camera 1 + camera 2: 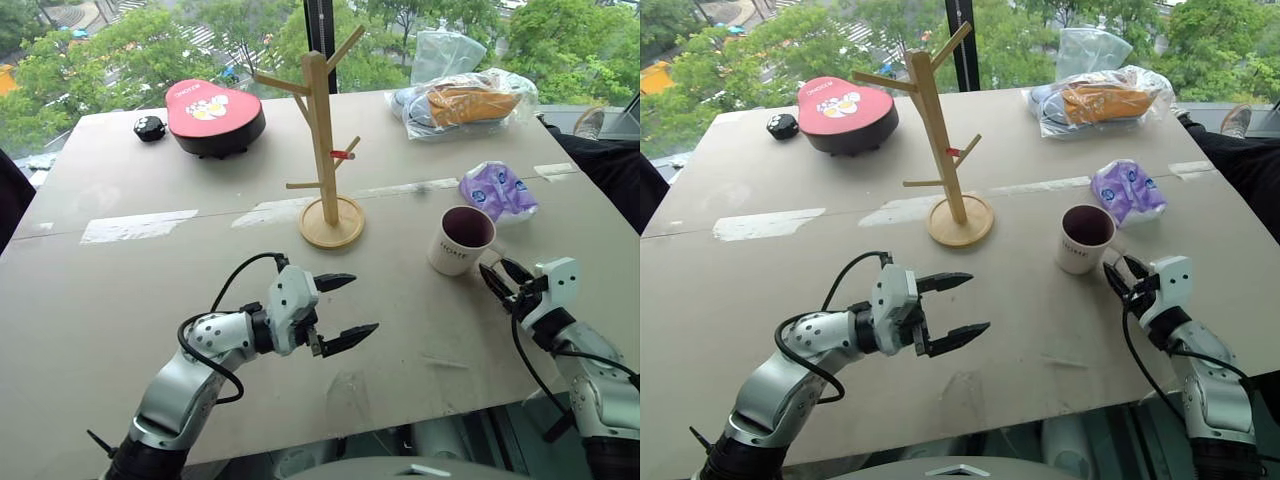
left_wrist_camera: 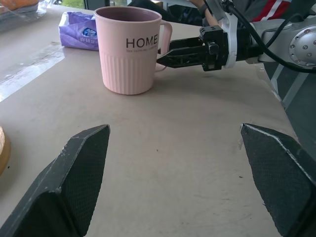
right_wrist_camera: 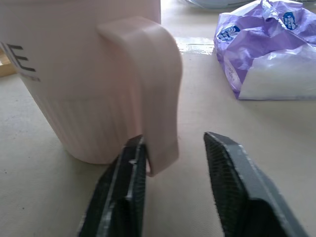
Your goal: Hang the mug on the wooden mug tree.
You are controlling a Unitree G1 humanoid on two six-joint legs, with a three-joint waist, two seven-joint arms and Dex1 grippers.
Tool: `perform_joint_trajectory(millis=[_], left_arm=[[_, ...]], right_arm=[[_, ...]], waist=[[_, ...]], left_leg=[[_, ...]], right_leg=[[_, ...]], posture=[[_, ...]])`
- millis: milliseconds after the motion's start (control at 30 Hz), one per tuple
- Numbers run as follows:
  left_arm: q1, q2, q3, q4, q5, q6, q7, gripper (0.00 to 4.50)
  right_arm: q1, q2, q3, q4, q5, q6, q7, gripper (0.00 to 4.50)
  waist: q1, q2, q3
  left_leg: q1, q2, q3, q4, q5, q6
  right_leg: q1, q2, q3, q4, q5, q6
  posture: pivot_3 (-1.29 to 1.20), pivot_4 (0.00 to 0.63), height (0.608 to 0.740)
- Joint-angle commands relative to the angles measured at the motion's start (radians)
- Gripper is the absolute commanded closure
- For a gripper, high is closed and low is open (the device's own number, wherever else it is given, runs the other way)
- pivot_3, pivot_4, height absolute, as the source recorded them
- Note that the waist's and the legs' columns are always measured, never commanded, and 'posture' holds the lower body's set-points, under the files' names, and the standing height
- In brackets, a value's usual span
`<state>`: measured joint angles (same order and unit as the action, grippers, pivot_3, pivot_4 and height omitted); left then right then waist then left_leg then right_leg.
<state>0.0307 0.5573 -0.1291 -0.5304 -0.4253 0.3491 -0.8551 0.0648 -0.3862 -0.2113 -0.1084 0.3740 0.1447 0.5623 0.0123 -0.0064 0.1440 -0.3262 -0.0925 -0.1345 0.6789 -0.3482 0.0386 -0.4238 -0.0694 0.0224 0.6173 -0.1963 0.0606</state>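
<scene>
The mug [image 1: 458, 247], pale with a dark inside and "HOME" on its side, stands upright on the table to the right of the wooden mug tree [image 1: 320, 140]. My right gripper [image 1: 496, 271] is at the mug's handle [image 3: 154, 74]. Its jaws are open and straddle the handle; one finger [image 3: 123, 187] touches the handle's lower end, and the other stands apart from it. The left gripper [image 1: 363, 304] hovers open over the table's near middle, in front of the tree's round base [image 1: 332, 228], pointing toward the mug [image 2: 129, 64] with nothing in it.
A red-topped black box [image 1: 213, 118] and a small black object [image 1: 149, 127] sit at the back left. Plastic bags [image 1: 465, 100] lie at the back right. A purple packet [image 1: 497, 190] lies just behind the mug. The table's front edge [image 1: 400, 420] runs below both arms.
</scene>
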Motion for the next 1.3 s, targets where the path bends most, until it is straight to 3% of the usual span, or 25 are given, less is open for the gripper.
perform_joint_trajectory(millis=[33, 167, 333, 467, 633, 767, 867, 967, 1300], left_arm=[[0.006, 0.008, 0.02, -0.031, -0.014, -0.012, 0.001, 0.12], [0.009, -0.006, 0.033, -0.03, -0.021, -0.019, 0.022, 0.12], [0.017, -0.134, 0.088, -0.018, -0.074, -0.041, 0.135, 0.12], [0.033, -0.303, 0.15, -0.013, -0.144, -0.12, 0.231, 0.12], [0.084, -0.365, 0.154, -0.024, -0.141, -0.196, 0.239, 0.12], [0.101, -0.382, 0.183, -0.014, -0.13, -0.272, 0.25, 0.12], [0.108, -0.38, 0.194, 0.0, -0.132, -0.304, 0.243, 0.12], [0.116, -0.372, 0.203, 0.016, -0.13, -0.332, 0.235, 0.12], [0.092, -0.358, 0.238, 0.089, -0.123, -0.394, 0.23, 0.12]], right_arm=[[-0.016, -0.008, -0.009, -0.007, 0.012, -0.029, 0.024, 4.4], [-0.036, -0.016, -0.004, 0.006, 0.009, -0.028, 0.046, 4.4], [-0.114, -0.111, 0.046, -0.032, 0.004, 0.037, 0.143, 4.4], [-0.406, -0.278, 0.162, 0.013, -0.027, 0.085, 0.348, 4.4], [-0.746, -0.335, 0.293, 0.194, -0.089, 0.072, 0.543, 4.4], [-1.005, -0.307, 0.395, 0.339, -0.151, 0.068, 0.664, 4.4], [-1.116, -0.268, 0.447, 0.397, -0.191, 0.074, 0.697, 4.4], [-1.182, -0.232, 0.47, 0.407, -0.201, 0.119, 0.72, 4.4], [-1.348, -0.139, 0.484, 0.386, -0.231, 0.32, 0.665, 4.4]], waist=[[0.001, 0.0, 0.0], [0.001, 0.001, 0.0], [0.0, 0.001, 0.001], [-0.013, 0.002, 0.002], [-0.013, -0.002, 0.002], [-0.005, -0.001, 0.003], [-0.001, -0.001, 0.003], [0.003, -0.002, 0.003], [0.001, -0.001, 0.003]], left_leg=[[0.0, 0.0, 0.0, 0.0, 0.0, 0.0], [0.0, 0.0, 0.0, 0.0, 0.0, 0.0], [0.0, 0.0, 0.0, 0.0, 0.0, 0.0], [0.0, 0.0, 0.003, 0.001, 0.0, 0.0], [0.0, 0.004, 0.001, 0.0, 0.0, 0.0], [-0.005, 0.004, 0.0, 0.0, 0.0, 0.0], [-0.01, 0.004, 0.0, 0.0, 0.0, 0.0], [-0.021, 0.004, -0.003, 0.004, 0.0, 0.0], [-0.023, 0.001, -0.004, 0.005, 0.0, 0.0]], right_leg=[[0.0, 0.0, 0.0, 0.0, 0.0, 0.0], [0.0, 0.0, 0.0, 0.0, 0.0, 0.0], [0.0, 0.0, 0.0, 0.0, 0.0, 0.0], [-0.001, -0.001, 0.003, -0.001, 0.001, 0.0], [0.001, -0.001, -0.001, -0.003, 0.0, 0.0], [-0.001, -0.001, -0.003, -0.009, 0.002, -0.002], [-0.006, -0.002, -0.002, -0.009, 0.002, -0.002], [-0.014, -0.002, -0.006, -0.009, 0.002, -0.002], [-0.016, -0.003, -0.006, -0.007, 0.003, -0.004]], posture=[[0.0, 0.15, 0.74], [0.0, 0.15, 0.74], [0.0, 0.15, 0.74], [0.0, 0.15, 0.74], [0.0, 0.15, 0.74], [0.0, 0.15, 0.74], [0.0, 0.15, 0.74], [0.0, 0.15, 0.74], [0.0, 0.15, 0.74]])
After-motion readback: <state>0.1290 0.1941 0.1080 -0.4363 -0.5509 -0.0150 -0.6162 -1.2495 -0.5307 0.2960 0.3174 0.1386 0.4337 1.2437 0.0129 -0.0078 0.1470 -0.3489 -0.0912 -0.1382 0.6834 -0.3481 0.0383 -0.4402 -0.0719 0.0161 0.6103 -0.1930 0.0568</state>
